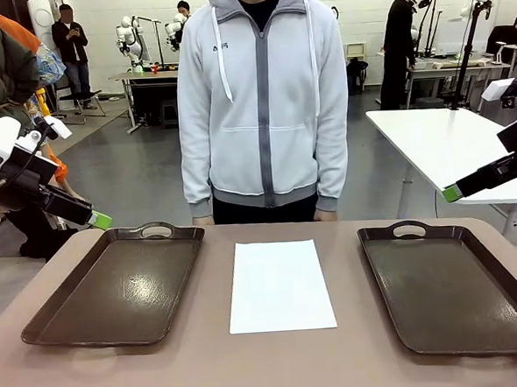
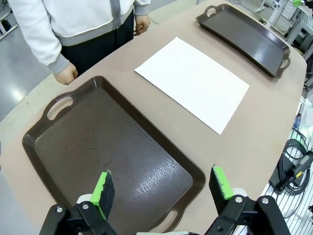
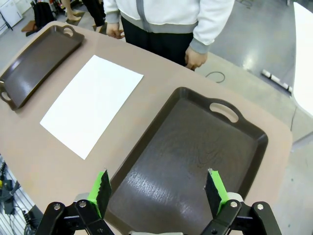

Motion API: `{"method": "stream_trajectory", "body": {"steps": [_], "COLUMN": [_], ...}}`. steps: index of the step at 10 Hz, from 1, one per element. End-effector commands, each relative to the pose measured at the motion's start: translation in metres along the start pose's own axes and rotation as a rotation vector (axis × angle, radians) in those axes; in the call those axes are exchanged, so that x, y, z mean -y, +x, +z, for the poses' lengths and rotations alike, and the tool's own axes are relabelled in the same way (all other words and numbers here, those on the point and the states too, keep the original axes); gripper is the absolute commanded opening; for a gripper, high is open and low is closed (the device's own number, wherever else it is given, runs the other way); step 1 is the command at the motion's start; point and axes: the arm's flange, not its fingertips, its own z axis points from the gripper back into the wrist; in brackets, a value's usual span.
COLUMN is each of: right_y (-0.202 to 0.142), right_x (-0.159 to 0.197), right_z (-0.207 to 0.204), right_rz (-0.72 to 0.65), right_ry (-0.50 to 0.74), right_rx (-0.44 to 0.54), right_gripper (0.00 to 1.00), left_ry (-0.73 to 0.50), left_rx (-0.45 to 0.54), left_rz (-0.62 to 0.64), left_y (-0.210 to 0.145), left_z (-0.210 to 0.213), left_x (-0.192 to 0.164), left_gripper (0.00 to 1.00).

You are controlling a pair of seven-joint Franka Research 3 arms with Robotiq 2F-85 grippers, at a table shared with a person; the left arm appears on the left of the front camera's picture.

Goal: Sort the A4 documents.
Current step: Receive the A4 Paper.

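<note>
A tan counter [image 1: 278, 368] fills the lower half of the front view. At 12 o'clock, across its far edge, a person [image 1: 263, 97] in a pale grey zip hoodie stands facing it, arms hanging down, both hands at the counter's rim.

Two dark brown trays with cut-out handles lie flat on the counter. The left tray [image 1: 115, 290] sits at 9 o'clock from the middle and the right tray [image 1: 449, 287] at 3 o'clock, both bare inside.

Between them, at the centre, a blank white sheet of paper [image 1: 280, 284] lies flat, long side pointing towards the person, apart from either tray.

The left end effector [image 2: 162, 183] hangs in the air above the near end of the left tray, its green-padded fingers spread wide with nothing between them. The right end effector [image 3: 158, 188] hangs likewise above the near end of the right tray, fingers spread wide and holding nothing.
</note>
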Motion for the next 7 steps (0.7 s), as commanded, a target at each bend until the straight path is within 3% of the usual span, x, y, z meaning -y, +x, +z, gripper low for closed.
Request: {"method": "stream_trajectory", "body": {"steps": [1, 7], "right_y": [-0.0001, -0.0001], "right_x": [-0.0002, -0.0002], "right_z": [-0.0007, -0.0007], "right_rz": [0.001, 0.001], "right_ry": [0.005, 0.005], "right_rx": [0.001, 0.001], "right_gripper": [1.00, 1.00], "left_ry": [-0.009, -0.009], "left_rx": [0.011, 0.011], "left_rz": [0.000, 0.000], "left_y": [-0.0008, -0.0008], "left_z": [-0.0014, -0.0014], "left_x": [-0.0025, -0.0025], "left_gripper": [1.00, 1.00]}}
